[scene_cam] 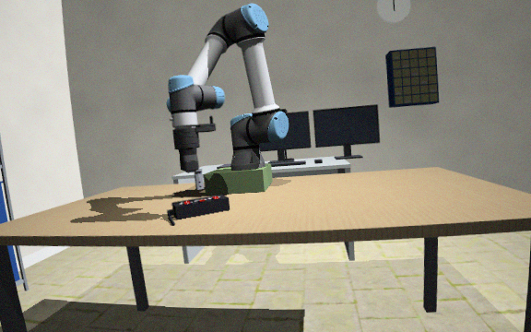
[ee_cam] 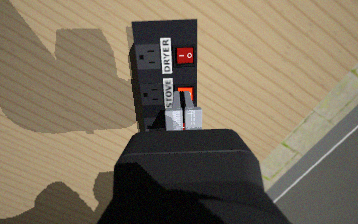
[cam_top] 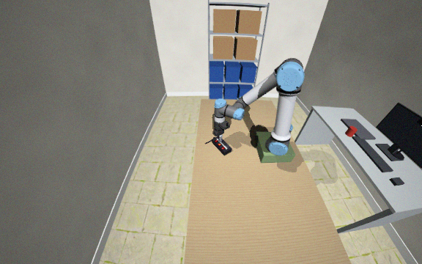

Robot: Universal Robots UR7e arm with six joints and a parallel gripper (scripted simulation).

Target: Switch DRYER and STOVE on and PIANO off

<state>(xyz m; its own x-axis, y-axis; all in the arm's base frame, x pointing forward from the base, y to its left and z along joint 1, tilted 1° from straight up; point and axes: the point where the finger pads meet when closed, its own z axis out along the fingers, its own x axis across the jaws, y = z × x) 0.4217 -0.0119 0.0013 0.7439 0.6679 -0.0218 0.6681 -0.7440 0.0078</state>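
Observation:
A black power strip (cam_top: 222,145) (scene_cam: 201,206) (ee_cam: 165,35) lies flat on the wooden table (cam_top: 255,205) (scene_cam: 362,198), the right way up. In the wrist view its red DRYER switch (ee_cam: 185,55) shows in full and the red STOVE switch (ee_cam: 185,89) is partly covered by my fingers; the PIANO switch is hidden under the gripper body. My gripper (ee_cam: 181,101) (cam_top: 218,139) (scene_cam: 198,185) is shut with nothing between its fingers. Its tips stand just above the strip over the STOVE switch. I cannot tell whether they touch it.
The arm's green base block (cam_top: 275,152) (scene_cam: 240,180) stands on the table close behind the strip. The table's edge runs near the strip in the wrist view. A grey desk (cam_top: 372,172) with monitors and a shelf (cam_top: 237,48) of boxes stand off the table.

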